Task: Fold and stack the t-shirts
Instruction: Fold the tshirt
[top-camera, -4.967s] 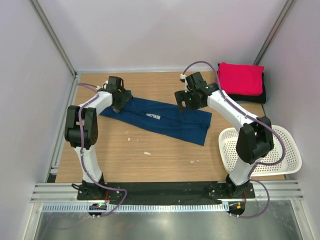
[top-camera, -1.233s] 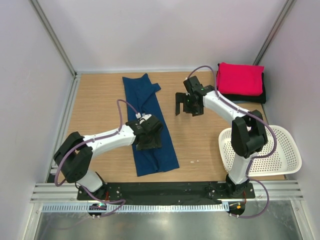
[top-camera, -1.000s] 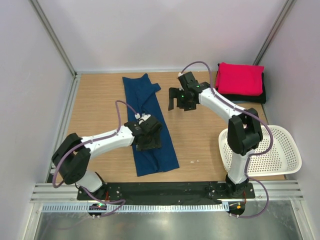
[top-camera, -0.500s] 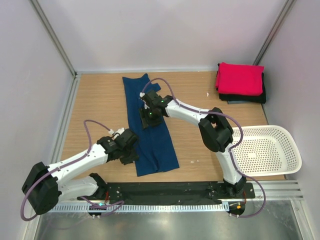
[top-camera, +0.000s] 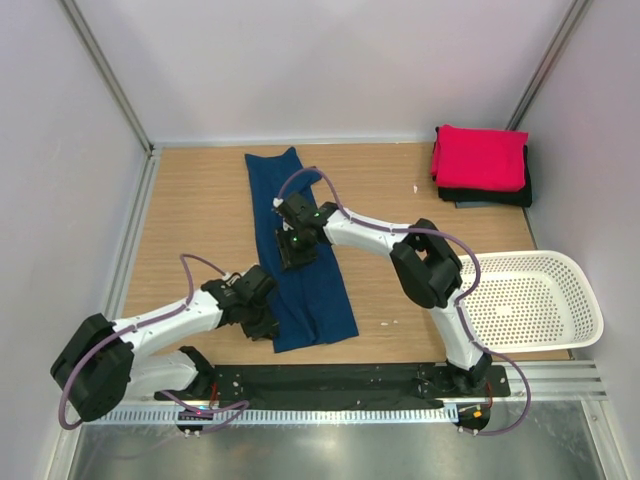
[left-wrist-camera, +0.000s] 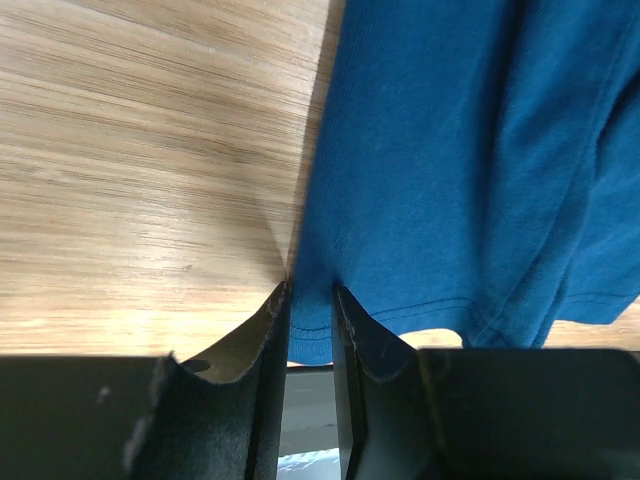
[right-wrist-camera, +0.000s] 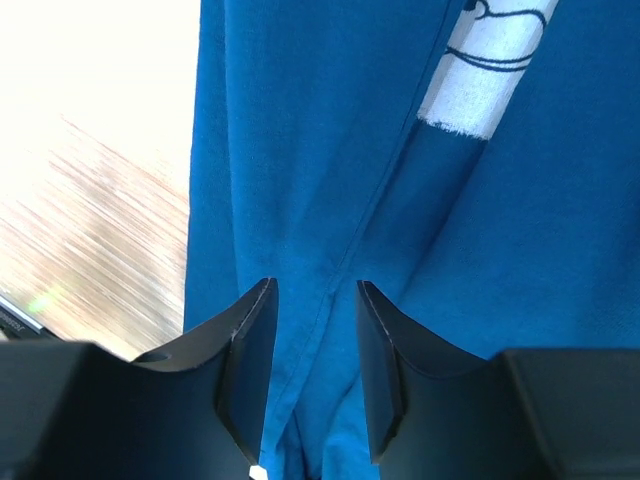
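Navy t-shirt (top-camera: 312, 300) lies stretched flat beneath both your tools. Your left gripper (left-wrist-camera: 311, 292) is closing on its hem edge. Your right gripper (right-wrist-camera: 314, 288) straddles a crease midway, grip uncertain, likely to lift for folding.

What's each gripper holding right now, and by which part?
Left gripper holds nothing yet; it is closing on the navy t-shirt at its near-left hem corner. Right gripper straddles a mid-shirt crease; whether it grips cannot be told.
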